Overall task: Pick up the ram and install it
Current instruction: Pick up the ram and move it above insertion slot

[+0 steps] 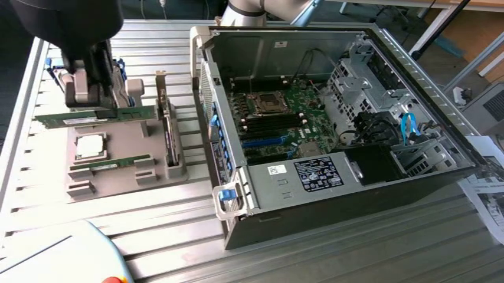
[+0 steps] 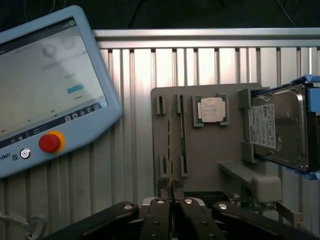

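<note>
Gripping of the ram is seen, the green stick being clamped level in the closed fingers of the gripper above the gray holder.

The holder is set on the slatted metal counter near its edge on the exterior view's left. A silver processor chip is seated at the holder's middle, and a second green stick is lodged in a slot on the holder's nearer side. In the wrist view the hard drive is seen in a blue caddy at one edge of the holder. The open computer case is placed just beside the holder, toward the counter's middle, with its motherboard exposed. A light-blue teach pendant is laid at the counter's near corner on the exterior view's left.
</note>
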### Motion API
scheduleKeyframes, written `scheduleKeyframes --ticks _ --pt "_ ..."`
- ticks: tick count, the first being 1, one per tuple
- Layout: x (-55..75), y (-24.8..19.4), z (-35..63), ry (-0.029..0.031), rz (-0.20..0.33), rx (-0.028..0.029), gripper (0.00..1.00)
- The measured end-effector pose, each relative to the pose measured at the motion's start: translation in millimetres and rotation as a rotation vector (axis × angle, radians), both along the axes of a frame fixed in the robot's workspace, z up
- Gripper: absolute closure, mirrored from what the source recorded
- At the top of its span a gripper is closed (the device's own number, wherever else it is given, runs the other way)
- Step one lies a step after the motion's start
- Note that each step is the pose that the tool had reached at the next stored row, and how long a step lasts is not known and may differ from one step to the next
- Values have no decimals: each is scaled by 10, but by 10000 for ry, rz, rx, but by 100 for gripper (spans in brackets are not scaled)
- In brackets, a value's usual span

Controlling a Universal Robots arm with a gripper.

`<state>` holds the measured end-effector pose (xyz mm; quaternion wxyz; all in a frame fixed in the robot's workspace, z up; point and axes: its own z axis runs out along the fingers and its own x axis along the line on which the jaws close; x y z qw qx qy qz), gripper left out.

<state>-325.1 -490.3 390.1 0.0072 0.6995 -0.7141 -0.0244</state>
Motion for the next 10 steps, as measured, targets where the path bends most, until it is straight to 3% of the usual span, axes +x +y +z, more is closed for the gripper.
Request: scheduleKeyframes --ticks 5,10 --pt "319 0 -7 116 0 1 87" --pt "555 0 -11 208 0 1 87"
